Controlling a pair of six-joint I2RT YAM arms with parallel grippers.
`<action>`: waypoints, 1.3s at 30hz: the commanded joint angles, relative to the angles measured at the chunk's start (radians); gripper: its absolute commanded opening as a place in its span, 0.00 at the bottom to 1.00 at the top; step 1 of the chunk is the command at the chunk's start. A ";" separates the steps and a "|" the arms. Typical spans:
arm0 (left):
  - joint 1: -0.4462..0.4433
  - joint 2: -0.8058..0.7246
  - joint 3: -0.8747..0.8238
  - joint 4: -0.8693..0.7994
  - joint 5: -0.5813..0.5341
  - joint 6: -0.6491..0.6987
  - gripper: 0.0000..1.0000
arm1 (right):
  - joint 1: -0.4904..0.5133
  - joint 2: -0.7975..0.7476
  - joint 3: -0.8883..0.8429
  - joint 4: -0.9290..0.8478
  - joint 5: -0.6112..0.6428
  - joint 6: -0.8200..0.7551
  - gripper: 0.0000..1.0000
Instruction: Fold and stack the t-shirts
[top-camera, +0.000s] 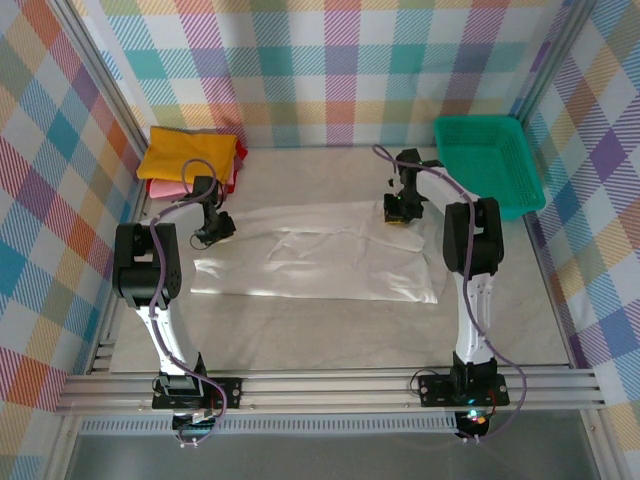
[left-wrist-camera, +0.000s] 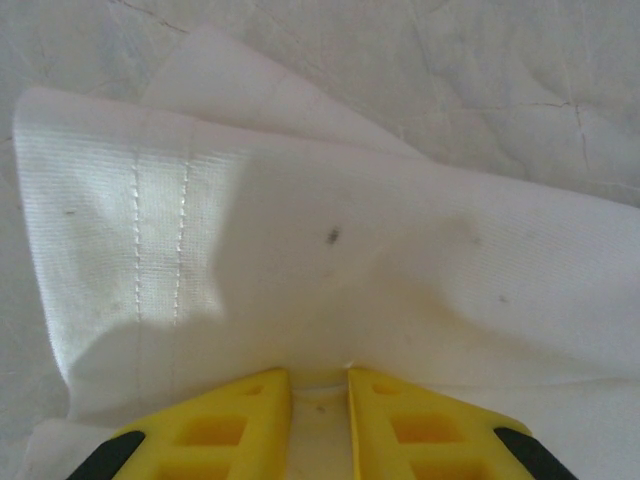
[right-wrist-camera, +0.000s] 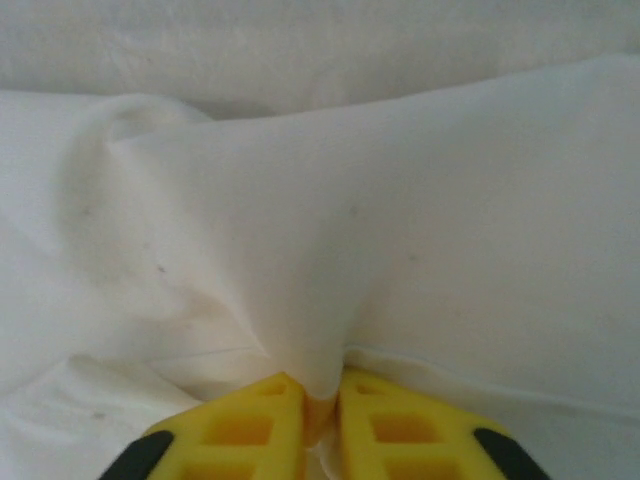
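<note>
A white t-shirt (top-camera: 320, 255) lies spread flat across the middle of the table. My left gripper (top-camera: 213, 232) sits at the shirt's left edge, and in the left wrist view its yellow fingers (left-wrist-camera: 250, 410) are shut on a fold of the stitched white cloth (left-wrist-camera: 300, 240). My right gripper (top-camera: 398, 208) is at the shirt's far right corner. In the right wrist view, that gripper (right-wrist-camera: 320, 385) is shut on a bunched ridge of the white cloth (right-wrist-camera: 330, 250). A folded stack sits at the back left: a mustard-yellow t-shirt (top-camera: 190, 155) on top, with pink (top-camera: 165, 187) and red (top-camera: 237, 160) edges showing under it.
A green plastic basket (top-camera: 490, 165) stands at the back right, just right of my right arm. Checked cloth walls close in the table on the left, back and right. Bare grey tabletop (top-camera: 330, 335) runs between the shirt and the arm bases.
</note>
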 joint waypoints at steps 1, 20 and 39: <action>0.010 -0.003 -0.015 -0.061 0.003 -0.009 0.23 | 0.003 -0.086 -0.050 0.014 -0.064 0.011 0.12; 0.011 -0.004 0.010 -0.086 -0.004 -0.006 0.23 | -0.011 -0.142 -0.146 0.065 0.047 0.017 0.40; 0.011 0.005 0.015 -0.088 -0.004 -0.007 0.22 | -0.011 -0.183 -0.225 0.112 -0.004 0.024 0.17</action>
